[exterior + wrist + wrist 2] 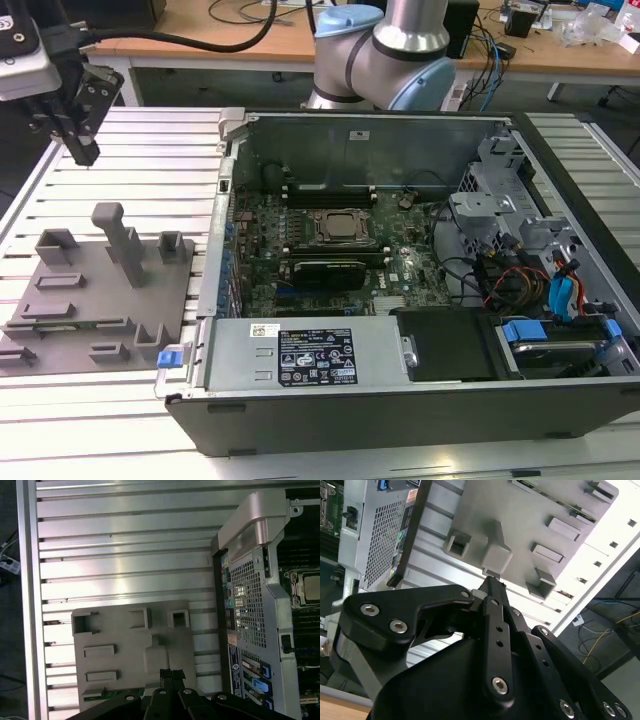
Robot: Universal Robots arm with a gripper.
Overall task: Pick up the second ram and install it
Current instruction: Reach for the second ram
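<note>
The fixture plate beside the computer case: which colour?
Flat plastic fixture plate: plain grey; best in exterior view.

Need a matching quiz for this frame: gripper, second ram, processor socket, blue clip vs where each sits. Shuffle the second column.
Things:
1. gripper
2. second ram
3. processor socket
4. blue clip

Places:
A. on the motherboard inside the open case
B. lying in the grey fixture
C. at the case's near corner, beside the fixture
D. in the air over the slatted table, at the exterior view's left

Pairs: 1-D, 2-B, 3-A, 4-C
</note>
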